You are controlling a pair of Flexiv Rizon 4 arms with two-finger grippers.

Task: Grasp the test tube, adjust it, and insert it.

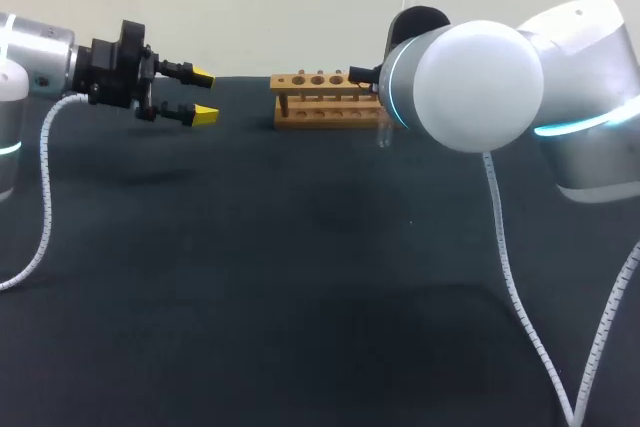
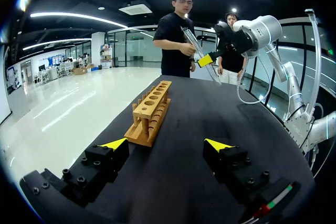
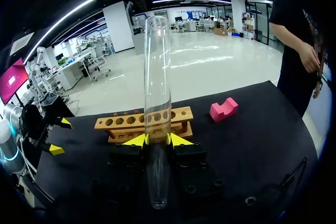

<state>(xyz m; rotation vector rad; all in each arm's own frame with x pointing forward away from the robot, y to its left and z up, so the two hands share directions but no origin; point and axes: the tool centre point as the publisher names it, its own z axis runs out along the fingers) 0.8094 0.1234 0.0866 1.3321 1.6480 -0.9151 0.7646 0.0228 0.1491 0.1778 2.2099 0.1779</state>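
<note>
While the right gripper (image 3: 157, 140) grips: both yellow tips press the test tube (image 3: 157, 77) from opposite sides, low on its length.
Test tube: clear, empty and in the air. It is off the table (image 1: 300, 297) and not yet in any hole; most of it stands above the fingers.
Rack (image 3: 144, 124): wooden, just ahead of the right gripper, with one row of holes on top. All the holes that show are vacant.
Pink block (image 3: 224, 109): beside the rack's end, apart from it.
Left gripper (image 1: 203, 95): fingers spread and holding nothing. It hangs over the table, well apart from the rack.
Risk, slip: smooth glass held low could probably slide or swing between the tips if the wrist turns sharply.
Risk, miss: a tube lowered while tilted would likely strike the rack's top bar beside a hole, and could tip the rack or crack.
Count: one test tube, one rack, one pink block, two grippers. The tube hides part of the row in the right wrist view, but the left wrist view shows the whole row.
</note>
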